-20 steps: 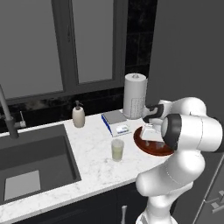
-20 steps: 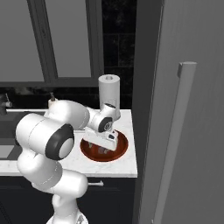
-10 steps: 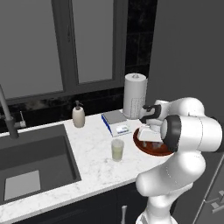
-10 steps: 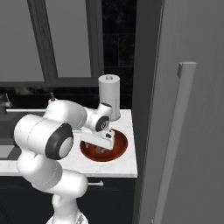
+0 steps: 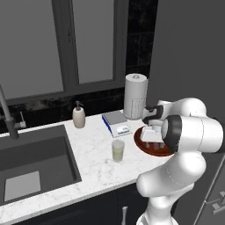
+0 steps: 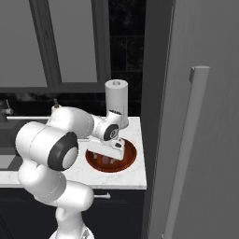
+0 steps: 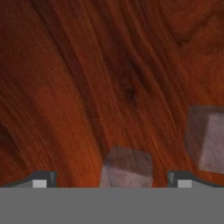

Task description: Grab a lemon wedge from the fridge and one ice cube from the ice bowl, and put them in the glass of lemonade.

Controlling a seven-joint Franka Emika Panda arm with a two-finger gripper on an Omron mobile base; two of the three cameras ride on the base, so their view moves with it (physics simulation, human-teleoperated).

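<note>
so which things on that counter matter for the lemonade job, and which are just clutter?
Job:
- ice bowl, open gripper low inside it
- ice cube between the fingertips, not gripped
- glass of lemonade
- fridge, door shut

Clutter:
- paper towel roll
- soap dispenser
- kitchen scale
- sink
- faucet

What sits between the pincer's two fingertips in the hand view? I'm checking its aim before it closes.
An ice cube lies between the open pincer's fingertips, on the ice bowl floor, in the hand view.
</note>
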